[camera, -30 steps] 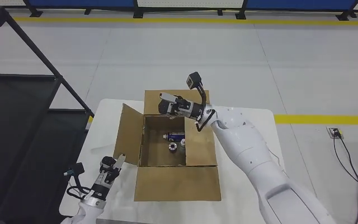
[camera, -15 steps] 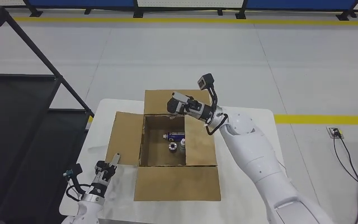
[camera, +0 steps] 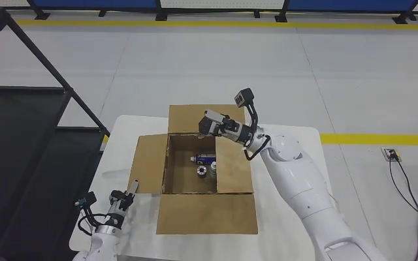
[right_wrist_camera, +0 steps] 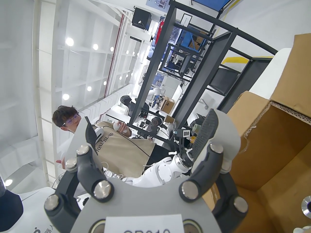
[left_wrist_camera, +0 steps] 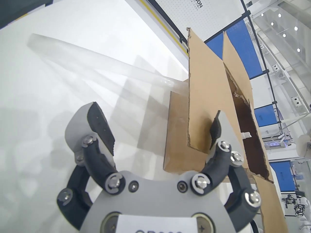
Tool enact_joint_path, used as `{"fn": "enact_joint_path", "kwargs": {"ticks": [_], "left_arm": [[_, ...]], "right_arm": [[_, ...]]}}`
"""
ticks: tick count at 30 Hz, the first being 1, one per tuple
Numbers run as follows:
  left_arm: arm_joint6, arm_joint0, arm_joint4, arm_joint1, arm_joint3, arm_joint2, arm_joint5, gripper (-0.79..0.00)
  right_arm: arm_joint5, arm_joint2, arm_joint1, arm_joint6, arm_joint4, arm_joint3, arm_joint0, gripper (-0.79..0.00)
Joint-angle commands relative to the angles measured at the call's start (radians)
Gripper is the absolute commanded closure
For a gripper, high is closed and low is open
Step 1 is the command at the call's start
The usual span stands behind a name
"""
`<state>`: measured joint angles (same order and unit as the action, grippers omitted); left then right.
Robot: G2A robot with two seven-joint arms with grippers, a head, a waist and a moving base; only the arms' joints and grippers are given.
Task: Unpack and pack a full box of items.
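Top view showed the box [camera: 206, 214] standing open on the bench [camera: 124, 140], a bottle [camera: 204, 158] and small can [camera: 202, 171] inside; unpacking, I judged, was unfinished. Right tool [camera: 205, 121] hung open above its far flap, left tool [camera: 132, 188] open beside it.

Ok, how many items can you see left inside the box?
3: a blue-labelled bottle lying near the far wall, a round silver-topped can nearer the front, and a small white item just beside it. The inward-leaning flap may hide more.

place: robotics lab hall | cues: yellow floor line [camera: 196, 23], blue partition panels [left_wrist_camera: 245, 49], black metal rack [right_wrist_camera: 151, 71]
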<state>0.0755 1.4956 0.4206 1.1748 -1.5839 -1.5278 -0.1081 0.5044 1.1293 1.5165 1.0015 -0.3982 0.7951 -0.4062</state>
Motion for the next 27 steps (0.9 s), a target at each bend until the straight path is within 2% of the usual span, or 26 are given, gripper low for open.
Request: {"fn": "enact_joint_path", "kwargs": {"ticks": [1,11,18,23,27], "left_arm": [[0.005,0.004,-0.003,0.001,-0.012,-0.001,-0.01,-0.785],[0.059,0.083,0.014,0.004,-0.191,-0.049,-0.042,-0.785],[0.106,0.18,0.09,0.007,-0.373,-0.068,-0.074,-0.785],[0.104,0.224,0.164,0.01,-0.477,-0.029,-0.087,-0.785],[0.037,0.21,0.212,0.012,-0.517,0.028,-0.088,-0.785]], "right_arm": [[-0.006,0.002,-0.002,-0.006,0.005,0.003,-0.004,-0.785],[0.005,0.054,-0.032,-0.004,0.03,0.085,-0.072,-0.785],[0.016,0.121,-0.061,-0.008,0.025,0.165,-0.16,-0.785],[0.036,0.182,-0.084,-0.004,0.017,0.229,-0.234,-0.785],[0.048,0.237,-0.105,0.0,0.024,0.301,-0.305,-0.785]]}}
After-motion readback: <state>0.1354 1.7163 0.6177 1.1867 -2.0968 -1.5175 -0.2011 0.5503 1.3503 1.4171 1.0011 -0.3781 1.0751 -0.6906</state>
